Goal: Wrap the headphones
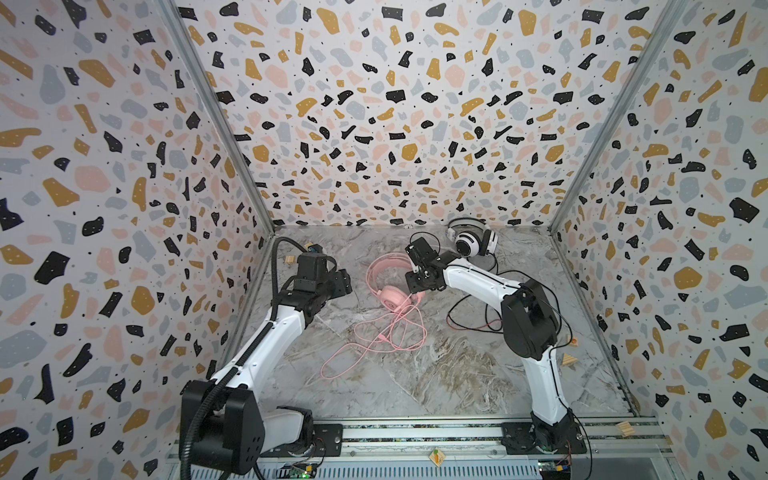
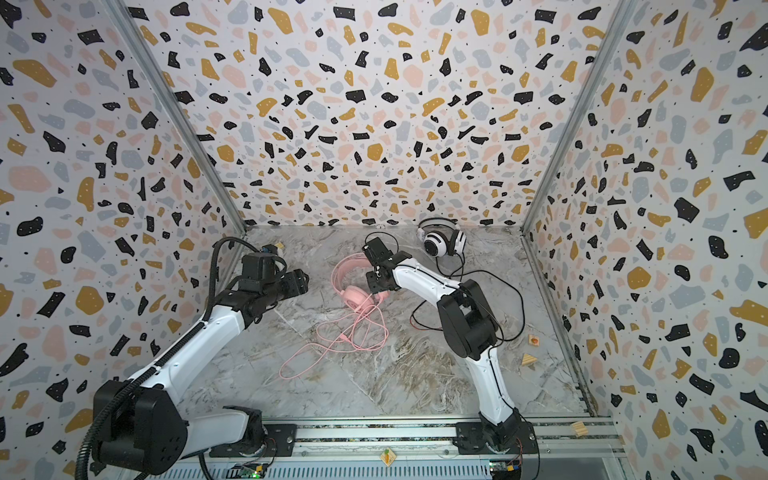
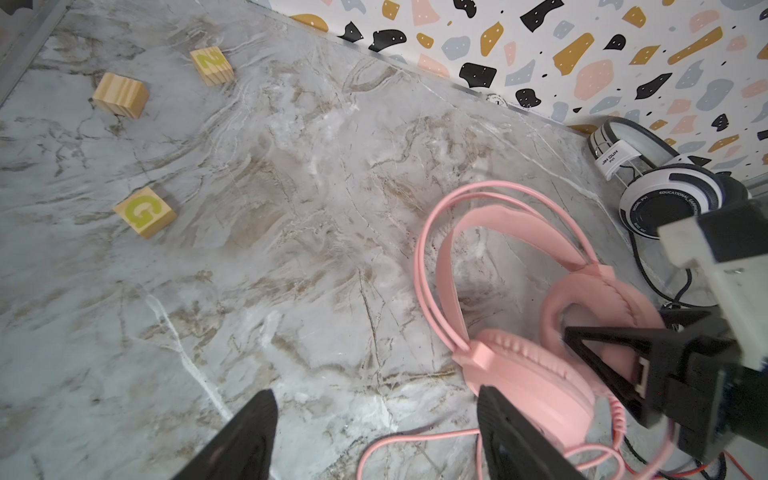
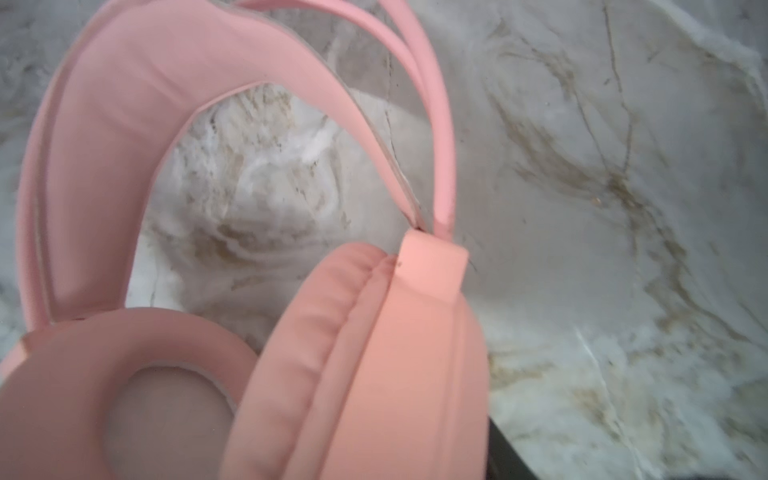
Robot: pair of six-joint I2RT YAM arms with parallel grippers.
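The pink headphones (image 1: 390, 296) (image 2: 355, 297) lie mid-table, with their thin pink cable (image 1: 374, 337) loose in loops toward the front. My right gripper (image 1: 415, 291) (image 4: 374, 457) is down on one pink ear cup (image 4: 374, 353). One black finger (image 4: 503, 449) presses against the cup's outer side and the other is hidden behind it. The white-and-black headphones (image 1: 468, 243) (image 3: 665, 199) rest at the back wall, their black cable (image 1: 478, 318) trailing forward. My left gripper (image 1: 345, 286) (image 3: 374, 399) hovers open just left of the pink headset, holding nothing.
Three wooden letter blocks (image 3: 145, 212) (image 3: 120, 93) (image 3: 212, 64) sit on the marble table at the back left. More small wooden pieces (image 1: 568, 360) lie by the right wall. Patterned walls close three sides, and a metal rail (image 1: 415, 434) runs along the front.
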